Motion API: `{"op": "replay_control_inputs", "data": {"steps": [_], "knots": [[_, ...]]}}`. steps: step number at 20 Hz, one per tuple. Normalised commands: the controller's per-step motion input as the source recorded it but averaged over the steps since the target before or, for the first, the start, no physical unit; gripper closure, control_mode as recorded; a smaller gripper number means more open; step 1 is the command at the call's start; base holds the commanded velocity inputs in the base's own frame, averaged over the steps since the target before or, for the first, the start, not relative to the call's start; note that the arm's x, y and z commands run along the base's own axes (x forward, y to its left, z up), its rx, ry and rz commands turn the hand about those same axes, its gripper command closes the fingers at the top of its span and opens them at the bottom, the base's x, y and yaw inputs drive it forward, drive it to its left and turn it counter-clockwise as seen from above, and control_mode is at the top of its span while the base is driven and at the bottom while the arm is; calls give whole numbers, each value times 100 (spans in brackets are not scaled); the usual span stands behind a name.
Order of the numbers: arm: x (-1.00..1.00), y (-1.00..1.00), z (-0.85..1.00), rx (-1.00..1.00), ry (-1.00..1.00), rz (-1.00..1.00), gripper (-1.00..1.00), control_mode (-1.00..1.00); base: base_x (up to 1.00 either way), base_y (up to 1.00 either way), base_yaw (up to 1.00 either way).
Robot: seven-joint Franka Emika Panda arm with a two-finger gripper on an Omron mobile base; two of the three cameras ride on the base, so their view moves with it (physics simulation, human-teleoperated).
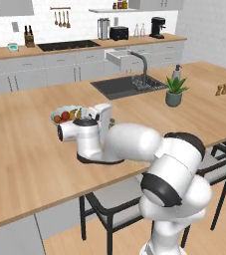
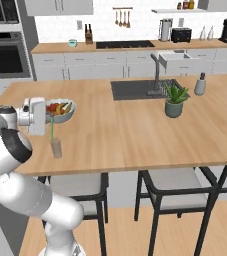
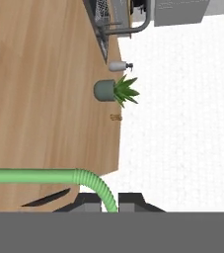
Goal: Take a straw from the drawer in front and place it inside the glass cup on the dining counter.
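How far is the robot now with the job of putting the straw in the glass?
Done: the straw is out of the drawer, which stands open at the back counter. In hand: the gripper is shut on the straw and holds it upright over the glass cup on the dining counter; its lower end seems to reach the cup's rim. Left: lowering it in and letting go.

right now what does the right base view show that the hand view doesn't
Right base view: the glass cup, the fruit bowl and the wall oven. Hand view: the ribbed bend of the straw, seen close up. Both: the straw, the potted plant, the sink and the dining counter.
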Motion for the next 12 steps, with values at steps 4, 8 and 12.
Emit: {"op": "replay_control_inputs", "data": {"steps": [4,8,12], "knots": [[27,1,-18,0,1,0,100,-100,0,0,0],[15,0,-16,-1,0,-1,100,-100,0,0,0],[18,0,-19,-1,1,-2,100,-100,0,0,0]]}}
